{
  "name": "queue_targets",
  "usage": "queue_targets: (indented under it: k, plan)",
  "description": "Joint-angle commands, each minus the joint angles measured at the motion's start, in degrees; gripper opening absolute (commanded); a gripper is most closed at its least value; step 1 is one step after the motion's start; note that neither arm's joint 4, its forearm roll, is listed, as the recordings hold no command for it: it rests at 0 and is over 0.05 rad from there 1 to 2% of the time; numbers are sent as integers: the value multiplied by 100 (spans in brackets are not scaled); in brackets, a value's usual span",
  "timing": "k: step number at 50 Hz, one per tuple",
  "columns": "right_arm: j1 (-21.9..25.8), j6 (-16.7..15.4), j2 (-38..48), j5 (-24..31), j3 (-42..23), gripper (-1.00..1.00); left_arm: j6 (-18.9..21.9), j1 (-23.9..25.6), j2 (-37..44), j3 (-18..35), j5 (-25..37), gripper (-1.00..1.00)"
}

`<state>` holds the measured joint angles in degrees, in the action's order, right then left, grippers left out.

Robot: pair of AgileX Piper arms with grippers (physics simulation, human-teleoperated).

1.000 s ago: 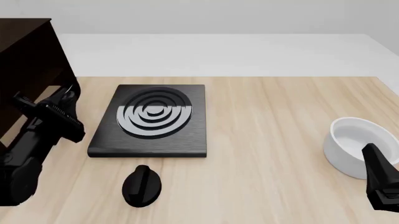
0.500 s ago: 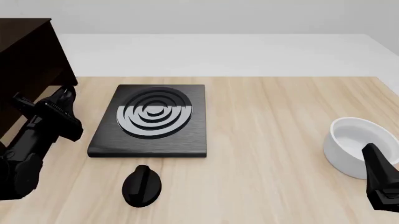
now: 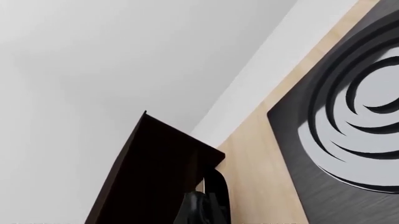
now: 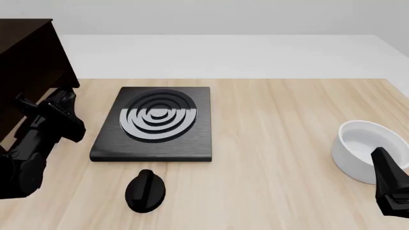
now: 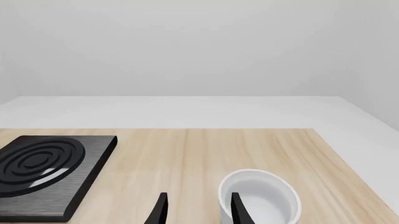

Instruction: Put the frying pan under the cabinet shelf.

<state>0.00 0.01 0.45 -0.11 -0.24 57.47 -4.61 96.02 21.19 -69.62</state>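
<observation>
L gripper (image 4: 62,101) sits at the cabinet (image 4: 28,62) edge, beside the hotplate (image 4: 155,123); its fingers are mostly hidden, so can't tell if spread or pressed. R gripper (image 5: 197,209) has fingers apart w/ nothing between them, white bowl (image 5: 260,199) just ahead and touching one tip in wrist view. Black knob (image 4: 145,190) lies near the hotplate's front edge. Frying pan only partly visible, at the L gripper.

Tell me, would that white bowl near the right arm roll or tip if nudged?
Probably neither. The white bowl sits upright on the table and looks broad and low with thick walls, so it would likely slide. Its smooth, glossy surface suggests that the right gripper could slip on it.
</observation>
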Motion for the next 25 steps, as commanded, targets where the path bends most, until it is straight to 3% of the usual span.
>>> queue_targets:
  k: [1, 25]
  plan:
    - [-1, 1, -2, 0, 0, 100, 45, -211, 113, 61, -28, -100]
    - [1, -1, 0, 0, 0, 100, 101, -320, 535, 297, -28, -100]
